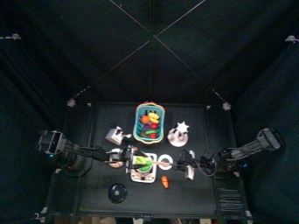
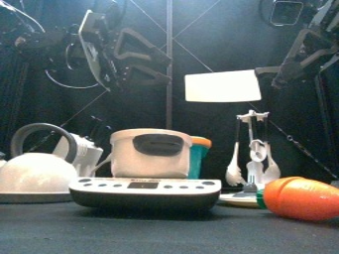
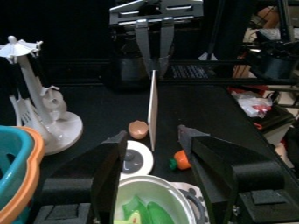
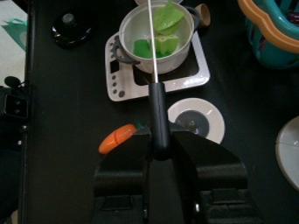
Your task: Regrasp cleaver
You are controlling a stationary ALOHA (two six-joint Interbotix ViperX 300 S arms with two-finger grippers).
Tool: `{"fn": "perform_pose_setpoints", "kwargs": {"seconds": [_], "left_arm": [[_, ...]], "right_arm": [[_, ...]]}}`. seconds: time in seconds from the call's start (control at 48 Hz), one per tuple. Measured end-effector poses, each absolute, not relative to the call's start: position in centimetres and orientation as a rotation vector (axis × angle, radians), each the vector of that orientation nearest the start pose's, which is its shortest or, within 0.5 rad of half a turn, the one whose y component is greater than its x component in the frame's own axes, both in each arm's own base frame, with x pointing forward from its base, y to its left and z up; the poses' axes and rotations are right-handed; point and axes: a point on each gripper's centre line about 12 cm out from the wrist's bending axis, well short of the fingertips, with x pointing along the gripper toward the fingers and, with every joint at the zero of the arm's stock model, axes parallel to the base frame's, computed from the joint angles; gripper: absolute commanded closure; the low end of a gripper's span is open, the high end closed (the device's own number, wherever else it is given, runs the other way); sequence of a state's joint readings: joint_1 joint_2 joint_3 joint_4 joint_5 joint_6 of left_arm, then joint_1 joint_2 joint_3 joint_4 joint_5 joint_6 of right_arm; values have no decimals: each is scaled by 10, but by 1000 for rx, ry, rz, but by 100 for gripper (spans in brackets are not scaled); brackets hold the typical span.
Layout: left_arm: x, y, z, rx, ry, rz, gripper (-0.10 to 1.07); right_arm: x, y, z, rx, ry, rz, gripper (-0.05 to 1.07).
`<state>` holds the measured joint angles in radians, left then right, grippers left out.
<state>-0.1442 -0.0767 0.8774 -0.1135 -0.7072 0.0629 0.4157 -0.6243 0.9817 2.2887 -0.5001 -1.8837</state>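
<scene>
The cleaver (image 2: 223,86) is held up in the air over the table's middle, its wide pale blade flat to the front view. My right gripper (image 4: 158,144) is shut on its black handle (image 4: 156,109); the blade runs edge-on out over the pot. In the left wrist view the cleaver (image 3: 153,96) shows edge-on straight ahead, with the right gripper (image 3: 152,17) behind it. My left gripper (image 3: 152,136) is open and empty, its jaws apart on either side of the blade's line and short of it. In the top view the grippers (image 1: 122,158) (image 1: 187,163) face each other.
A white pot of greens (image 4: 158,39) stands on a toy induction cooker. Near it are a white disc (image 4: 195,115), a carrot (image 4: 119,138) and a black lid (image 4: 70,31). A teal basket (image 1: 149,122) and a utensil stand (image 2: 252,149) are behind; a kettle (image 2: 34,164) stands to the left of the pot.
</scene>
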Motion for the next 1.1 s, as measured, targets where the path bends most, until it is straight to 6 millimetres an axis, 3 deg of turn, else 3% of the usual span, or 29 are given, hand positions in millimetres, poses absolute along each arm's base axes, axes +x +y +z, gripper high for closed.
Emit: {"fn": "perform_pose_setpoints", "kwargs": {"seconds": [0.333, 0.75, 1.104], "left_arm": [[384, -88, 188, -12, 126, -165, 11], [411, -124, 176, -142, 120, -114, 12], [413, -136, 150, -125, 39, 45, 12]], "right_arm": [[231, 87, 213, 147, 718, -19, 48], [226, 100, 207, 108, 753, 9, 48], [225, 105, 208, 73, 742, 32, 48]]}}
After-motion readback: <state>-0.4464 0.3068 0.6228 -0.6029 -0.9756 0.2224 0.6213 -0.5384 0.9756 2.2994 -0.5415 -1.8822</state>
